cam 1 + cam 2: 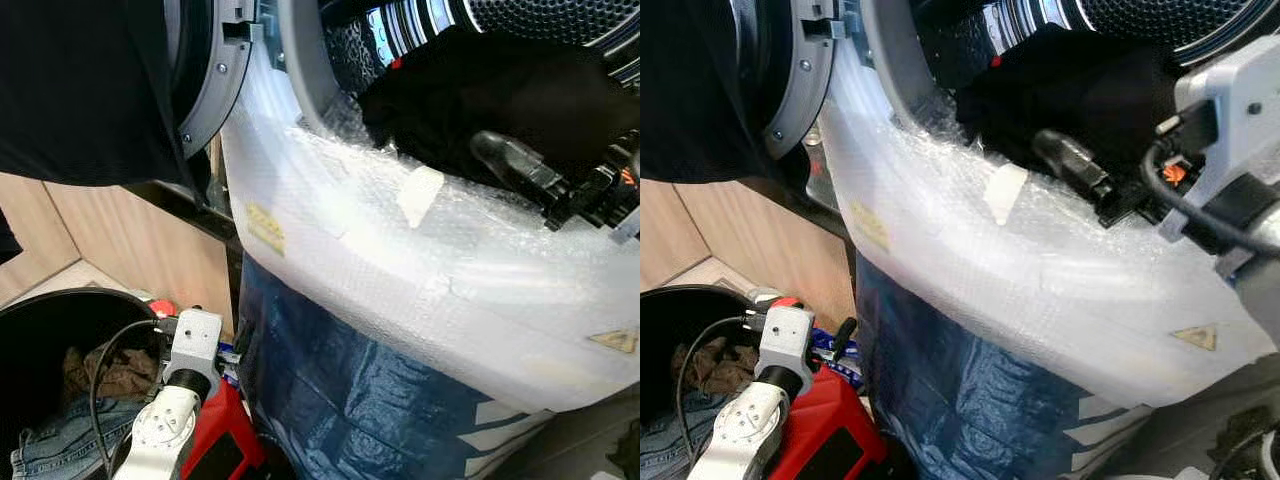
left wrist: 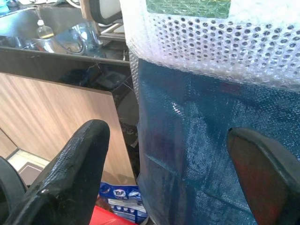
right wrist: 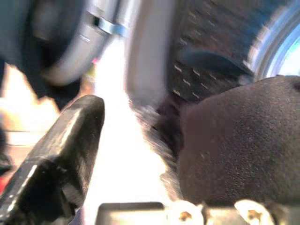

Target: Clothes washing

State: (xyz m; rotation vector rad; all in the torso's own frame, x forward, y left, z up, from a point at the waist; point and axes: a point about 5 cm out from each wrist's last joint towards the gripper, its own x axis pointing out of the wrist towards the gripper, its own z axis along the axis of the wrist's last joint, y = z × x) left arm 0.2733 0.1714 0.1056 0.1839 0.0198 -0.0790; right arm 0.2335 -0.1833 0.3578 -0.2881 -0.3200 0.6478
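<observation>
We see a black garment (image 1: 500, 95) bunched in the mouth of the washing machine, lying over the lower lip of the round opening and reaching back toward the perforated metal drum (image 1: 560, 20). Our right hand (image 1: 530, 175) is at that same lip, just in front of the garment; one black finger (image 1: 510, 160) lies along the cloth, and in the right wrist view the dark fabric (image 3: 239, 140) presses close beside a finger (image 3: 61, 150), but we cannot tell whether the hand is closed on the cloth or merely against it. The front of the machine below the opening is wrapped in white bubble wrap (image 1: 420, 270) with a strip of pale tape (image 1: 420, 195) stuck on it, and below the wrap hangs a dark blue plastic sheet (image 1: 370, 400). The machine's door (image 1: 205, 80) stands swung open to the left of the opening. Lower down, left of the blue sheet, our left hand (image 2: 173, 173) is held low with its fingers spread wide and nothing between them, facing the sheet. Beside that arm, left of the machine, sits a black basket (image 1: 40, 340) holding jeans (image 1: 55, 440) and a brown cloth (image 1: 110, 375), with a red object (image 1: 225, 440) between the basket and the machine. A wooden panel (image 1: 130, 250) stands behind the basket.
</observation>
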